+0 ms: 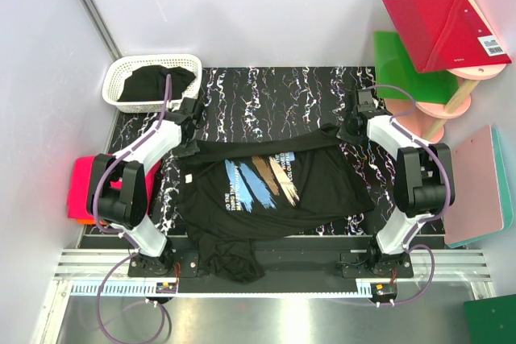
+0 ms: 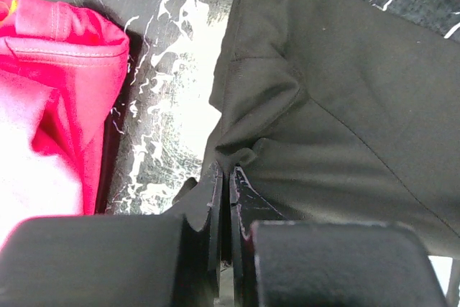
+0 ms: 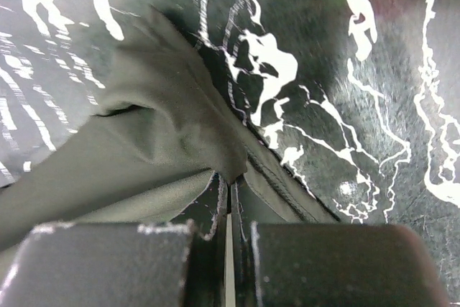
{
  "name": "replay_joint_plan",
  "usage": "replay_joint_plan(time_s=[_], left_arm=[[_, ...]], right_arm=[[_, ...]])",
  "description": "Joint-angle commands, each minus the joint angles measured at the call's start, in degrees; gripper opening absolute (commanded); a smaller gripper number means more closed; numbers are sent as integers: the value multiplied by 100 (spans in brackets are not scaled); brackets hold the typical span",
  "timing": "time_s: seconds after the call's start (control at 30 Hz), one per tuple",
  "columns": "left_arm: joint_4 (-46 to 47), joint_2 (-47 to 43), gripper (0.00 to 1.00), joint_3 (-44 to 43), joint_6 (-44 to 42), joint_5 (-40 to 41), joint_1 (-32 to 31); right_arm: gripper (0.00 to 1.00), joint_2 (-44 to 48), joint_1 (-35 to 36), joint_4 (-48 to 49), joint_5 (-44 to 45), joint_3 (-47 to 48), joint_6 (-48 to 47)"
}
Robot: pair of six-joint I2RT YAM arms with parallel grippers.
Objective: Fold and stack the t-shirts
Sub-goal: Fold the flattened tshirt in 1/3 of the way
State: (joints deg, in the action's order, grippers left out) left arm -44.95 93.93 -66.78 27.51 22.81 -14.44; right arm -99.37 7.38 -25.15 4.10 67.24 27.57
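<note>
Black marbled table (image 1: 266,86) carries the printed t-shirt (image 1: 322,183) in its middle, near hem crumpled, print facing up. At its far edge the left gripper (image 1: 191,141) and right gripper (image 1: 345,130) each hold cloth between closed jaws. I judge a fold is beginning; next, both arms should move together, evenly.

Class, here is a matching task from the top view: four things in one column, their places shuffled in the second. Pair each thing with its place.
Things
1 printed t-shirt
2 basket
3 pink t-shirt
4 red board

Places
A top right of the view
B centre of the table
C far left corner of the table
D left edge, nearer side

Pairs: 1-B, 2-C, 3-D, 4-A
</note>
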Motion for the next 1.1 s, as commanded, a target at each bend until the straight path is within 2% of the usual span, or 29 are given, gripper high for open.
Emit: replay_joint_plan(time_s=[0.0, 0.2, 0.27, 0.3, 0.33, 0.37, 0.4, 0.43, 0.5, 0.63, 0.77, 0.93, 1.07], left_arm=[[-128, 212, 0, 157, 79, 347, -50], [-146, 363, 0, 297, 150, 356, -182], [-146, 363, 5, 341, 185, 356, -200], [-137, 354, 14, 359, 185, 382, -200], [-137, 354, 49, 385, 185, 417, -200], [-146, 337, 69, 394, 211, 487, -209], [-137, 293, 92, 403, 237, 523, -209], [-128, 249, 99, 420, 264, 575, -209], [-111, 92, 99, 464, 308, 681, -217], [-23, -260, 99, 640, 413, 760, -252], [433, -865, 98, 1044, 413, 357, -279], [1004, -1561, 91, 1721, 562, -328, -314], [1093, -2132, 90, 2011, 677, -312, -402]], right_arm=[[0, -441, 1, -280, 425, -36, 134], [0, -969, 1, -500, 496, 43, 284], [5, -1005, 1, -491, 425, 78, 257], [7, -970, 1, -491, 390, 87, 223], [8, -918, 1, -439, 268, 87, 144], [18, -839, 1, -378, 197, 26, 108], [49, -577, 1, -264, 101, -53, 56], [66, -409, 1, -19, -48, -149, 20], [99, 116, 1, 324, -163, -439, -32], [100, 813, 36, 642, -129, -791, -68], [100, 1183, 53, 862, -216, -932, -59], [100, 1166, 88, 1029, -383, -985, -24], [100, 1069, 150, 1117, -384, -1003, 20]])
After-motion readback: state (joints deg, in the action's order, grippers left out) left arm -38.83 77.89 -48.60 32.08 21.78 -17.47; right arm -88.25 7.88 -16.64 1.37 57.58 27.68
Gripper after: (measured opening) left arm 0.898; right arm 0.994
